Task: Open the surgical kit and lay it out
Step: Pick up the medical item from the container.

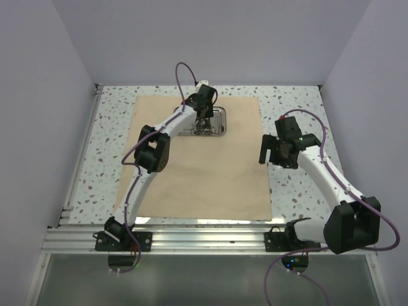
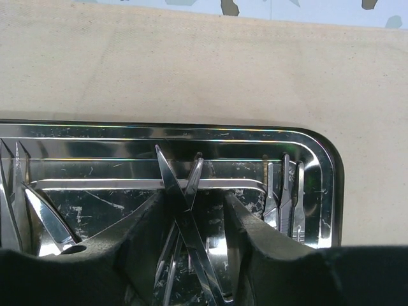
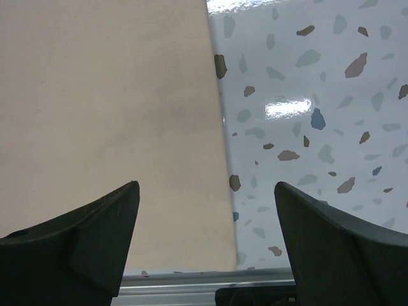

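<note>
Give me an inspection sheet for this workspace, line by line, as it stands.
Surface: speckled white table.
Job's things: tan cloth spread flat; steel tray on its far middle; forceps and tweezers lying in the tray.
Clutter: nothing seen.
End effectors: left end effector open, fingers either side of the forceps; right end effector open, above the cloth's right edge, holding nothing.
Cables: purple cable along each arm.
Surroundings: plain walls on three sides; metal rail at the near edge.

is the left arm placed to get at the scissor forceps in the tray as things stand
Probably yes: the left pincer sits low in the steel tray, open and straddling the forceps, with another instrument lying across them.
</note>
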Controlling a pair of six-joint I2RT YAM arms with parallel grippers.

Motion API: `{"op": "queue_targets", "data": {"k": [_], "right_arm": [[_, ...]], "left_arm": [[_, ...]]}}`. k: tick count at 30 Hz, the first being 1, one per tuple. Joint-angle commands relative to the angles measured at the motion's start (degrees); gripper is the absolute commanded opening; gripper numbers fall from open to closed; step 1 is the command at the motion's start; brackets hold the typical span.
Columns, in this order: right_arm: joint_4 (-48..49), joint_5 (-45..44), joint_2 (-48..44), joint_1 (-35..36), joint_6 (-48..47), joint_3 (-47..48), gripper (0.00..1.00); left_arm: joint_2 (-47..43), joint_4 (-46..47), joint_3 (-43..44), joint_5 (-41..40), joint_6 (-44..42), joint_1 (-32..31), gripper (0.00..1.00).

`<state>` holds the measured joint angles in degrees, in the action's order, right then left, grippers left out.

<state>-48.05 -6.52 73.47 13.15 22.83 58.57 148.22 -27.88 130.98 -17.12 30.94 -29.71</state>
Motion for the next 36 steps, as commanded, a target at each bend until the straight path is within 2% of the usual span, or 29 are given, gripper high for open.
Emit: {"op": "queue_targets", "data": {"k": [1,10,16,17,19,36], "right_arm": [[-0.3,-0.5,0.4,0.1,-1.2,0.3,0.9],[-0.1,-0.7,0.3,0.0,-1.6,0.2,0.9],[0.3,-0.2,0.6,0.1,-1.6,0.2,0.9],[0.5,-0.2,0.7,0.1,-1.6,0.2,0.9],[0.5,0.1,1.1,0.0,-1.6,0.4,0.9],[0.8,2.3,3.4,0.1,-1.4,1.4,0.89]], "left_arm": [[1.5,1.3,2.4,0.5,0.4,0.0,0.44],[2.8,-0.3,2.4,0.3,-0.8,0.0,0.27],[2.5,-0.9,0.9,0.1,-1.8,0.0,0.11],[2.4,-1.1,0.6,0.0,-1.9,0.0,0.05],[2.2,-1.3,0.6,-0.5,-2.3,0.0,0.0],[-8.8,-0.1,1.8,-5.0,-6.2,1.1,0.0]]}}
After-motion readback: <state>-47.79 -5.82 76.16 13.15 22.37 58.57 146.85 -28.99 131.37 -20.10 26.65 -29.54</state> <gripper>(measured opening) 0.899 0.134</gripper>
